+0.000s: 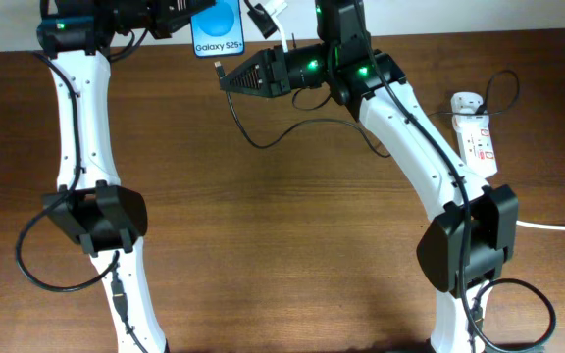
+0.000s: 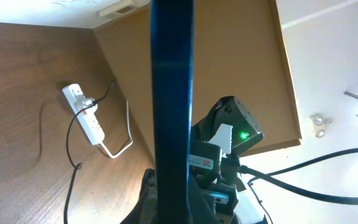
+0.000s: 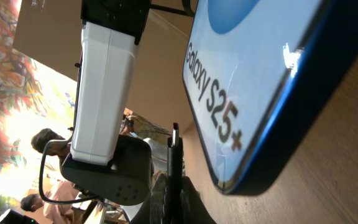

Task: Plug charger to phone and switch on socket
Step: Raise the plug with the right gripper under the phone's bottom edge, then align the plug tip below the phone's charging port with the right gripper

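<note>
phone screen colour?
The phone screen is light blue with dark Galaxy S25+ lettering; clearest in the right wrist view.

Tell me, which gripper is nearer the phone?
Left. The left gripper clamps the phone itself; the right gripper, pinching the charger, sits just short of its lower edge.

The overhead camera looks straight down from high up on the whole table (image 1: 263, 245), with the phone (image 1: 218, 32) at the top edge and the socket (image 1: 477, 137) at the right. The left wrist camera sits close behind its jaws, looking along the phone's edge between them to the far-off socket. The right wrist camera looks past the charger (image 3: 175, 140) tip between its jaws at the phone's screen, just ahead of them.
</note>
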